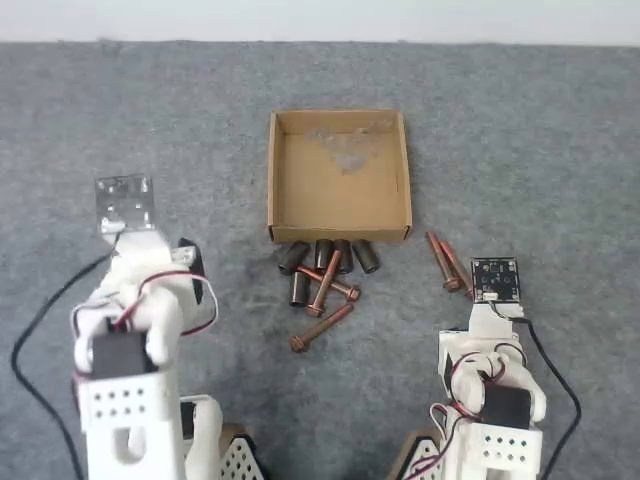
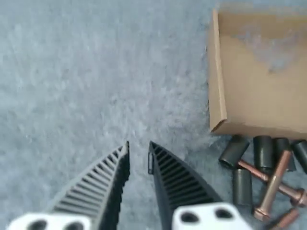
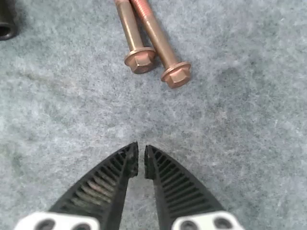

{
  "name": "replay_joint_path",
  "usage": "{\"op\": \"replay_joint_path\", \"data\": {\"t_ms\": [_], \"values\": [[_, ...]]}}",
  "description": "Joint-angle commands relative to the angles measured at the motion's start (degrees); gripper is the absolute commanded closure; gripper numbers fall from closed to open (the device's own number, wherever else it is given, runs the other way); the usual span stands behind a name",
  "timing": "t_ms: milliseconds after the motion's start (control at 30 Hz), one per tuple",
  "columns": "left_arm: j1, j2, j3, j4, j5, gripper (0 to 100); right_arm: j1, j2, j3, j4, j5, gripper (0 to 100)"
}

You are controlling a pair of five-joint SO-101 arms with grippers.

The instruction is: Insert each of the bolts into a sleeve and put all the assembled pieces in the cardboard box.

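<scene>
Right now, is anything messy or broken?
Nothing looks broken. The sleeves and three bolts lie in a crisscross heap beside the cardboard box, two more bolts lie apart, and a pale smudge marks the box floor.

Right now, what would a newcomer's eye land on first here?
The cardboard box at centre, with a jumble of dark sleeves and copper bolts heaped at its near wall. Two more bolts lie side by side, apart from the heap, just ahead of the right gripper.
</scene>
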Motion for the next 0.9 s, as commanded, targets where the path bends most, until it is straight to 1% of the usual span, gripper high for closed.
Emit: {"op": "replay_joint_path", "data": {"t_ms": [0, 167, 267, 333, 400, 600, 667, 767, 867], "values": [[0.35, 5.63, -3.65, -2.11, 5.8, 94, 0.57, -0.75, 1.05, 0.22, 0.53, 99.2], [0.44, 8.44, 2.24, -9.76, 10.46, 94, 0.57, -0.75, 1.05, 0.22, 0.53, 99.2], [0.35, 9.41, 9.89, -17.76, 12.75, 94, 0.57, -0.75, 1.05, 0.22, 0.53, 99.2], [0.44, 9.32, 14.02, -21.98, 12.75, 94, 0.57, -0.75, 1.05, 0.22, 0.53, 99.2], [0.35, 9.41, 15.34, -23.12, 12.4, 94, 0.57, -0.75, 1.05, 0.22, 0.53, 99.2], [0.35, 9.49, 15.52, -23.3, 12.4, 94, 0.48, -0.75, 1.05, 0.22, 0.53, 99.2], [0.35, 9.58, 15.52, -23.38, 12.4, 94, -0.57, -0.84, 1.05, -0.4, 0.53, 99.2], [0.35, 9.67, 15.52, -23.47, 12.31, 94, -1.89, -0.84, 1.05, -4.7, 0.62, 99.2], [0.09, 9.67, 16.13, -25.32, 11.69, 94, -1.89, -0.84, 0.88, -11.82, 0.62, 99.2]]}}
